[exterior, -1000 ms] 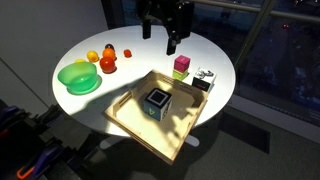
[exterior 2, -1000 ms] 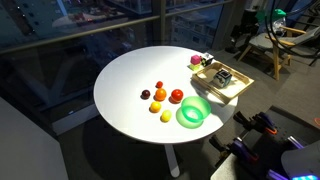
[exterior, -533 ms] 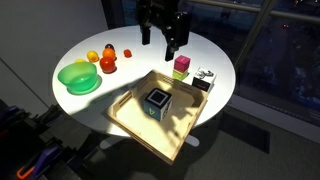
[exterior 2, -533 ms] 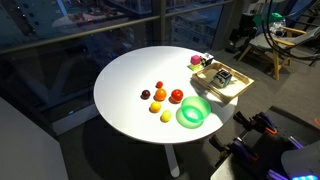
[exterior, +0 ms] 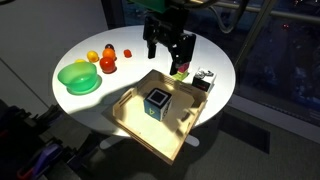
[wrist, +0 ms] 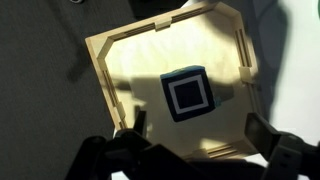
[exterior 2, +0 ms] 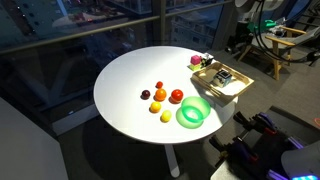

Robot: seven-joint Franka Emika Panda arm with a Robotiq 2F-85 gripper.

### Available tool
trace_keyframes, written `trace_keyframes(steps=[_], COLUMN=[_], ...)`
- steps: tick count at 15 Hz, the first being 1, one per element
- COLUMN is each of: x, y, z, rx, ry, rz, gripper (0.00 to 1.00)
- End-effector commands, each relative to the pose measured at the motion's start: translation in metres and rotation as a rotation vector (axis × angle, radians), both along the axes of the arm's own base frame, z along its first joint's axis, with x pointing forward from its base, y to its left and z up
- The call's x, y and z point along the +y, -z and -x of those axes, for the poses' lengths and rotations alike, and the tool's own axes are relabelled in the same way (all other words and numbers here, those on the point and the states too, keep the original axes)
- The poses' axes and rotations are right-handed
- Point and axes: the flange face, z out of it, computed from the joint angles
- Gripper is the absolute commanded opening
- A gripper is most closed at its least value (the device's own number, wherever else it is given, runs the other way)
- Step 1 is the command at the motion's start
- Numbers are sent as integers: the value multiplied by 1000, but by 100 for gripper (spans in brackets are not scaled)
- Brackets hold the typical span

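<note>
The tool (exterior: 168, 60) hangs wide open and empty above the shallow wooden tray (wrist: 120, 80). The wrist view shows the white-framed top of the dark cube (wrist: 188, 93). An exterior view adds the green plastic bowl (exterior: 78, 77).

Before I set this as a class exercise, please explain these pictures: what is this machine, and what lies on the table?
It is one robot arm ending in a two-fingered hand. Two pictures come from cameras standing in the room. The third looks down from the arm's wrist. On the round white table lie a green bowl, some small fruit, a pink block and a wooden tray with a dark cube in it. The hand is open, holds nothing, and hangs above the tray.
</note>
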Motion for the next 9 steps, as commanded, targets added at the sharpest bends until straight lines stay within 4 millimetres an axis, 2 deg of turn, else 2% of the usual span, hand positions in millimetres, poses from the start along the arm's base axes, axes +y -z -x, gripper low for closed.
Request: trace_keyframes(steps=[1,9], x=[-7,-6], y=[6,27], z=[-10,-18], rx=[46,127], ry=[28,45], rz=[5,0], gripper=[100,100])
